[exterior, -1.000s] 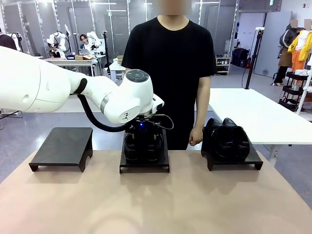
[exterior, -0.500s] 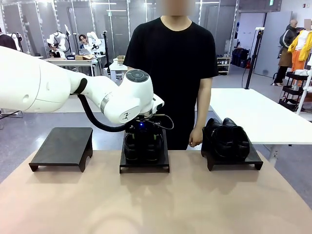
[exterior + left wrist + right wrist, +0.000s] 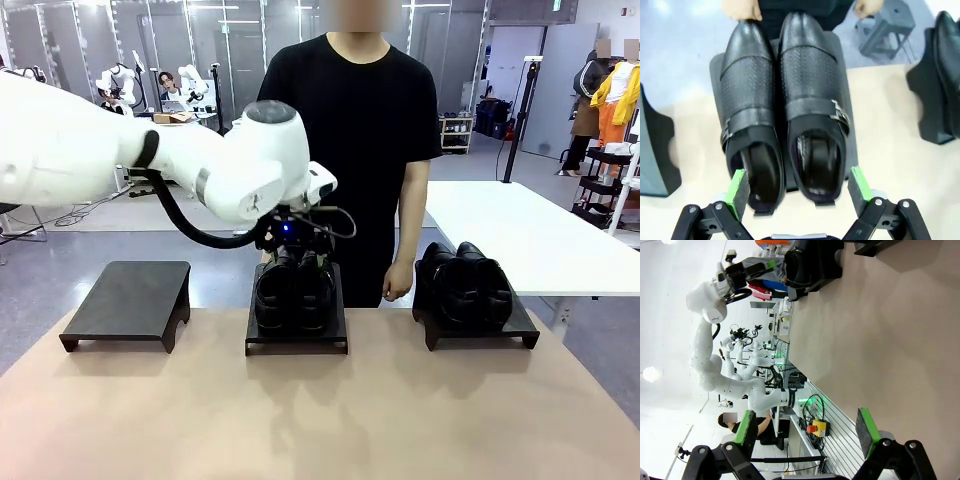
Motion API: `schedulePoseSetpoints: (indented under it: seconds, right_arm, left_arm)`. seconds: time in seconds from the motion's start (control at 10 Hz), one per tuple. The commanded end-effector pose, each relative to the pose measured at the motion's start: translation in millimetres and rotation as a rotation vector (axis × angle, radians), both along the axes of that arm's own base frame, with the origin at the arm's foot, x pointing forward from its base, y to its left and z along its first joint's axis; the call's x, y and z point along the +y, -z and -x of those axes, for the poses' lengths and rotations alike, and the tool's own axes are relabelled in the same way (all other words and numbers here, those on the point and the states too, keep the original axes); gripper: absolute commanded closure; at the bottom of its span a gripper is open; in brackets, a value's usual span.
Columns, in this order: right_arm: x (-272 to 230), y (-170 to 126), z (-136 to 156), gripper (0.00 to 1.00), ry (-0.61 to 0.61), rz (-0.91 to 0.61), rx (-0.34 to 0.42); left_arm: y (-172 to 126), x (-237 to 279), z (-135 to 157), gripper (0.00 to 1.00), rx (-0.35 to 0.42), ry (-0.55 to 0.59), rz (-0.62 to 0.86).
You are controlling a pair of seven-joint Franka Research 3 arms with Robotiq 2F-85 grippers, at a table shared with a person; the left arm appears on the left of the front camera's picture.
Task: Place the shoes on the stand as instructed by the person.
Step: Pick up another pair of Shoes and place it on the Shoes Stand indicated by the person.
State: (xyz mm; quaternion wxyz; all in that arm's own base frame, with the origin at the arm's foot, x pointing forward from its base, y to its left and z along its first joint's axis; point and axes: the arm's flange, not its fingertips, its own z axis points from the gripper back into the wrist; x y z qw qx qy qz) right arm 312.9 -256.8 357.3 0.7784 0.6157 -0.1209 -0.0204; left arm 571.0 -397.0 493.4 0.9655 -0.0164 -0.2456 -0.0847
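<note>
While our left gripper [image 3: 799,187] hangs released above shoes [image 3: 785,110] on middle stand [image 3: 297,335], our right gripper [image 3: 807,432] gapes, grasping nothing.

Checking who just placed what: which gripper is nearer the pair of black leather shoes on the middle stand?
Left. The left gripper hangs open just above the heels of the black leather buckled shoes on the middle black stand. The right gripper is open, well off over the bare table.

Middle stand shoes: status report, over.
Left tool open, raised just above the buckled pair, not gripping. Right tool open, holding nothing. Both pairs seated, middle stand and right stand. Person's hand near.
</note>
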Motion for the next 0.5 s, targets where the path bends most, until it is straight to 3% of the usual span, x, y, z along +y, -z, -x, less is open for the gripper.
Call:
schedulePoseSetpoints:
  seconds: [0.0,0.3,0.4]
  right_arm:
    - [1.4,-1.7,3.5,0.00,-0.011,0.004,-0.002]
    - [1.4,-1.7,3.5,0.00,-0.011,0.004,-0.002]
    - [1.4,-1.7,3.5,0.00,-0.011,0.004,-0.002]
  left_arm:
    - [-17.6,38.1,35.9,0.00,0.100,0.058,0.056]
    - [-42.8,128.9,80.5,0.00,0.085,0.194,0.107]
    - [-48.4,167.1,95.2,0.00,0.078,0.182,0.169]
